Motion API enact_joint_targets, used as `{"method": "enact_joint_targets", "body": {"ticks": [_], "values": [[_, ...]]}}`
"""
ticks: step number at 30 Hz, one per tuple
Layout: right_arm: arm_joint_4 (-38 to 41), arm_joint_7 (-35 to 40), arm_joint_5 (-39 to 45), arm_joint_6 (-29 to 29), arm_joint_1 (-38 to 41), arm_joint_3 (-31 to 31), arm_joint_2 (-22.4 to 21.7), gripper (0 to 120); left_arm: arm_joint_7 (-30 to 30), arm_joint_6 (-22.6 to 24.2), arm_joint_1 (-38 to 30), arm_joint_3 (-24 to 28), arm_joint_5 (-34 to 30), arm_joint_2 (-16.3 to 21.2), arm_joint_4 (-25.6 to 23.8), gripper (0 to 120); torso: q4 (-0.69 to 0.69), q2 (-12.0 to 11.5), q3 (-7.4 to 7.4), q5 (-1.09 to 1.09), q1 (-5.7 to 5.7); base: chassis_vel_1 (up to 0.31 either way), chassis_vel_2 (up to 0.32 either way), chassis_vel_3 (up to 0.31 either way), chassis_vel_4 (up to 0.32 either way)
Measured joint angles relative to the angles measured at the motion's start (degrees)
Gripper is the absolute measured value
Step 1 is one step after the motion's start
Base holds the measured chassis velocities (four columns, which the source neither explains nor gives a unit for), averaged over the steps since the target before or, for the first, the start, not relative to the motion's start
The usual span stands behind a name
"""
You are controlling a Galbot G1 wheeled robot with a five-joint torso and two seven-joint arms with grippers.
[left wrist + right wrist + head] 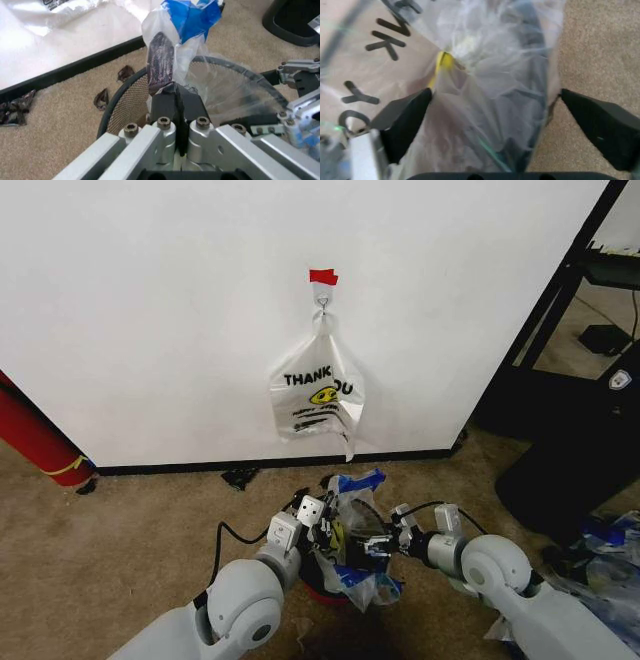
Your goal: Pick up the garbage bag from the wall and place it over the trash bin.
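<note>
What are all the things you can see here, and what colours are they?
Garbage bag: one, translucent white with blue strips, draped over the trash bin, between the two grippers.
Trash bin: one, dark mesh with black rim and red base, on the carpet before the wall.
THANK YOU bag: one, white with yellow smiley, hanging from a wall hook.
Red tape: one piece, above the hook.
Red cylinder: one, leaning at the wall, far left.
Black stand: one, right side.
Left gripper: jaws shut on the garbage bag at the bin's rim.
Right gripper: jaws open around bag plastic.
</note>
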Motion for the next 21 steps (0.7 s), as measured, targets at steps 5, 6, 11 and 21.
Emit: {"method": "enact_joint_targets", "body": {"ticks": [5,6,11,21], "values": [[-0.76,1.25,0.18,-0.17,-0.10,0.24,0.36,77,0.06,0.00,0.64,-0.49,0.22,0.14,-0.07,0,0.00,0.00,0.00,0.00,0.00,0.000,0.000,0.000,0.000],[-0.82,1.57,0.37,-0.18,-0.16,0.29,0.52,72,0.07,0.00,0.75,-0.56,0.29,0.12,-0.08,0,0.00,0.00,0.00,-0.01,0.00,0.000,0.000,0.000,0.000],[-0.84,2.23,0.71,-0.09,-0.45,0.31,0.92,55,0.10,0.01,0.97,-0.69,0.53,-0.04,-0.08,0,0.00,0.00,0.00,-0.01,0.00,0.000,0.000,0.000,0.000],[0.60,9.61,2.76,4.25,-1.98,-0.68,2.28,20,0.88,-0.22,2.52,-1.21,2.23,-0.21,-0.28,0,0.00,0.00,0.00,-0.01,0.00,0.000,0.000,0.000,0.000]]}}
